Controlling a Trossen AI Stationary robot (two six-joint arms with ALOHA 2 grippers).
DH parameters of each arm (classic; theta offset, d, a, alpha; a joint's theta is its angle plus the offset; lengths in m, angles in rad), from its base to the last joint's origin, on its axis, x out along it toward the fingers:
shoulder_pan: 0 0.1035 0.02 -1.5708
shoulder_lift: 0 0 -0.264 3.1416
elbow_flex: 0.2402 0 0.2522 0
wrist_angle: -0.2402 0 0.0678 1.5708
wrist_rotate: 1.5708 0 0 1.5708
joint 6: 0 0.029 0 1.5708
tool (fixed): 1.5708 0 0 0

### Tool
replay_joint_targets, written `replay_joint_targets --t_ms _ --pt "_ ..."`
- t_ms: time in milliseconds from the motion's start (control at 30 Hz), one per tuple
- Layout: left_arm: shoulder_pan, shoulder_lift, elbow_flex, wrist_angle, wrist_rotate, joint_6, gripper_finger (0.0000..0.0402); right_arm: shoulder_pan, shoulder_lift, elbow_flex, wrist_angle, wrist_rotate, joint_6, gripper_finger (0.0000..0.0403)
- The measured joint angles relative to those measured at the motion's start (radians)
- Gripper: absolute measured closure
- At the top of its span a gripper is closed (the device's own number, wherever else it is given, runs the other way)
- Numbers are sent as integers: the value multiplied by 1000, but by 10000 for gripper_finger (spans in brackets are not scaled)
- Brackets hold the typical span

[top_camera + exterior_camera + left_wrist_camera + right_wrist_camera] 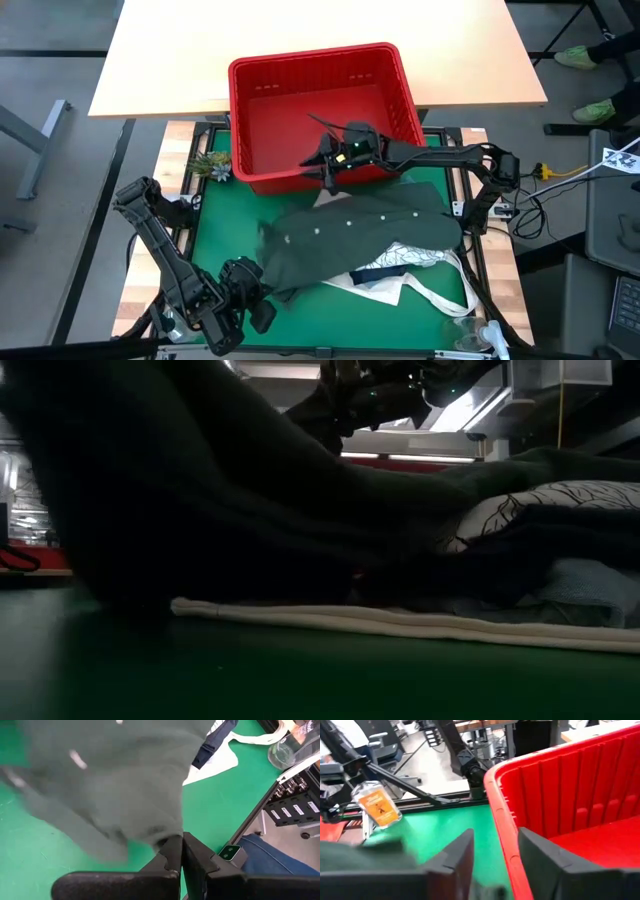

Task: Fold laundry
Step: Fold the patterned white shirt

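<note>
Left hand (262,300) clamped on olive garment (350,232) edge, far from red basket (325,75) | right hand (328,172) fingers apart, over basket's near wall, above garment.

Basket (322,115): far side of the bench (225,235), right claw (333,170) at its near rim. Shirt (350,235): spread before the basket, overlapping other garments (400,260) and a tote bag (425,290) at its right-near side. Left claw (262,300): shirt's near-left corner.

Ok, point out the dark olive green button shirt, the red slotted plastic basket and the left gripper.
dark olive green button shirt (350,232), high view, middle of cloth.
red slotted plastic basket (300,62), high view, far rim.
left gripper (181,851), left wrist view, between fingertips.
</note>
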Motion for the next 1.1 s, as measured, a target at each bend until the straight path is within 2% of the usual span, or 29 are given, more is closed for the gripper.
replay_joint_targets --t_ms 167,467,800,967,1100 --pt "0 0 0 0 0 -1 401 -2 -46 0 -10 6 3 211" --pt "0 0 0 0 72 0 401 1 -336 0 -139 -42 5 204" --pt "-5 0 0 -30 143 -1 401 1 -702 0 -573 -148 90 203" --pt "-5 0 0 -125 214 -41 401 1 -803 1 -820 -149 92 203" --pt "-5 0 0 -204 260 -106 401 1 -835 1 -1032 -146 157 204"
